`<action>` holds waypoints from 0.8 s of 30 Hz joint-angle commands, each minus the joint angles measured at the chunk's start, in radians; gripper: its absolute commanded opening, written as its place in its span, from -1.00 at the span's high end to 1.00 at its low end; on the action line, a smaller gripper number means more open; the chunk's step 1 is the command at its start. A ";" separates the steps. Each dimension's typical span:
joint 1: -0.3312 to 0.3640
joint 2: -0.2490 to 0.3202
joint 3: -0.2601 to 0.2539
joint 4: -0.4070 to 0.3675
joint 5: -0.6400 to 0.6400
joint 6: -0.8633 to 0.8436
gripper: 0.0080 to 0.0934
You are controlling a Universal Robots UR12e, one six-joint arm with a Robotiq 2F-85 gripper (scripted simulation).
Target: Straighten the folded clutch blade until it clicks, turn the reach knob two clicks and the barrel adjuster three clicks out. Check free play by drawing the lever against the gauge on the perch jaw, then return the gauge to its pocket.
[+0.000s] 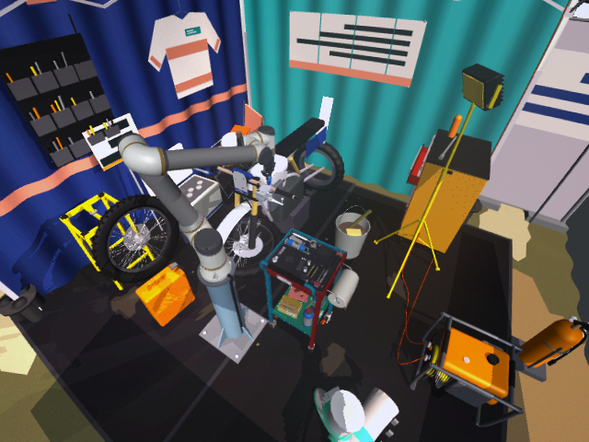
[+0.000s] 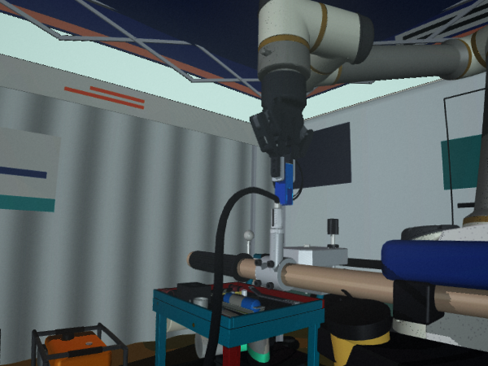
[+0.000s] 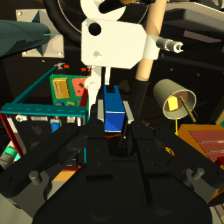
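Note:
The blue gauge block [image 3: 113,112] [image 2: 284,185] is clamped between my gripper's [image 3: 114,124] [image 2: 282,175] two fingers, one on each side face, as the wrist camera shows. It hangs just above the white clutch perch [image 2: 276,240] on the tan handlebar [image 2: 337,280]. The white perch body [image 3: 112,42] and the silver lever blade [image 3: 93,84] lie below the gauge. The barrel adjuster [image 3: 169,44] sticks out to the right of the perch. The black grip [image 2: 213,260] caps the bar end. In the side camera my gripper [image 1: 269,177] is over the bike's handlebar.
A teal tool cart [image 1: 304,266] [image 2: 238,309] stands below the bar end with tools in its tray. A bucket [image 1: 352,233] [image 3: 175,99] sits beside it. A black cable [image 2: 221,252] arcs up from the floor to the perch. The bike seat [image 2: 435,260] lies right.

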 commanded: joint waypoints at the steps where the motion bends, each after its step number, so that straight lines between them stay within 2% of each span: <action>1: 0.000 0.000 -0.001 -0.001 0.000 0.001 1.00; 7: 0.003 0.002 -0.001 -0.002 0.000 0.004 1.00; 12: 0.004 0.013 0.026 -0.039 0.000 0.004 1.00; 24: 0.005 0.014 0.028 -0.044 0.000 0.005 1.00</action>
